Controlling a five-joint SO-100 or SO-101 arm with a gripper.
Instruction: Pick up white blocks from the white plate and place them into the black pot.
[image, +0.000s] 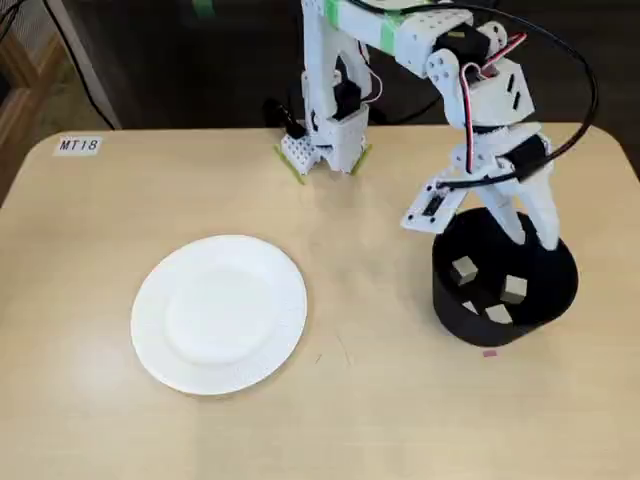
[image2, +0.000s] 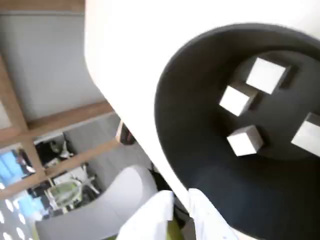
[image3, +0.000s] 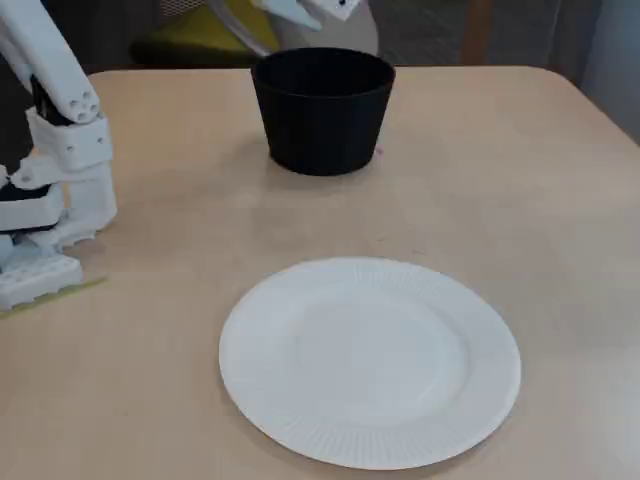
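Wrist view shows four white blocks (image2: 244, 140) lying inside the black pot (image2: 200, 165). Over the pot's rim hangs the gripper (image: 532, 232), jaws spread and empty, while the white plate (image: 219, 312) sits bare, well apart.

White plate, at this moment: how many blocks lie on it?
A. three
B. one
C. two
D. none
D: the plate is bare in both fixed views, while the wrist view shows four blocks inside the black pot.
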